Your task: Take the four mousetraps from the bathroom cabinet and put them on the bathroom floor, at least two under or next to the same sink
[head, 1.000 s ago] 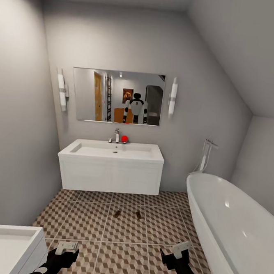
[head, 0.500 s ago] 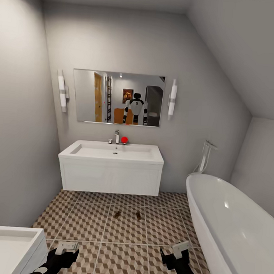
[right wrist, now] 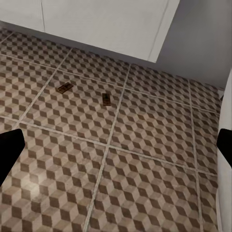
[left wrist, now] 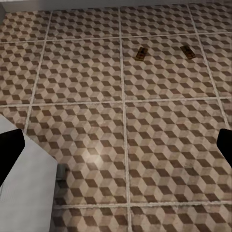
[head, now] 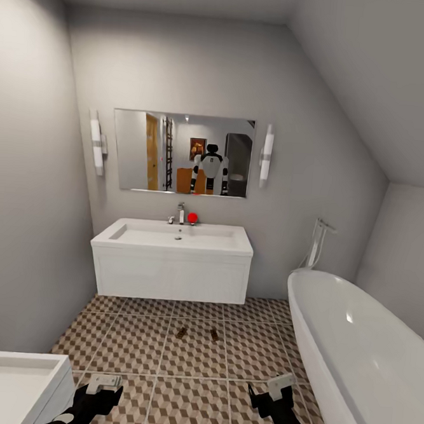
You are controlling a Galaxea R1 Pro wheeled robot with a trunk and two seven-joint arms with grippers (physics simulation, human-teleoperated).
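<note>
traps: two (head: pixel 181 331) (head: pixel 214 333) on floor (head: pixel 131 346) before sink (head: pixel 175 234), near its front edge, well ahead of both grippers | axis: left trap slanted, right trap pointing toward sink | left gripper (head: pixel 104 382) spread, empty | right gripper (head: pixel 279 384) spread, empty, slightly nearer | cabinet seen in mirror (head: pixel 181 152)

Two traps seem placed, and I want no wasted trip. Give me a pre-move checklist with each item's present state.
1. Two mousetraps lie on the bathroom floor: left mousetrap, right mousetrap: ok.
2. Both sit on the tiles just in front of the sink: ok.
3. All four mousetraps down: not ok, two visible.
4. Left gripper empty, fingers apart: ok.
5. Right gripper empty, fingers apart: ok.
6. Cabinet with the remaining traps in sight: cannot tell.
</note>
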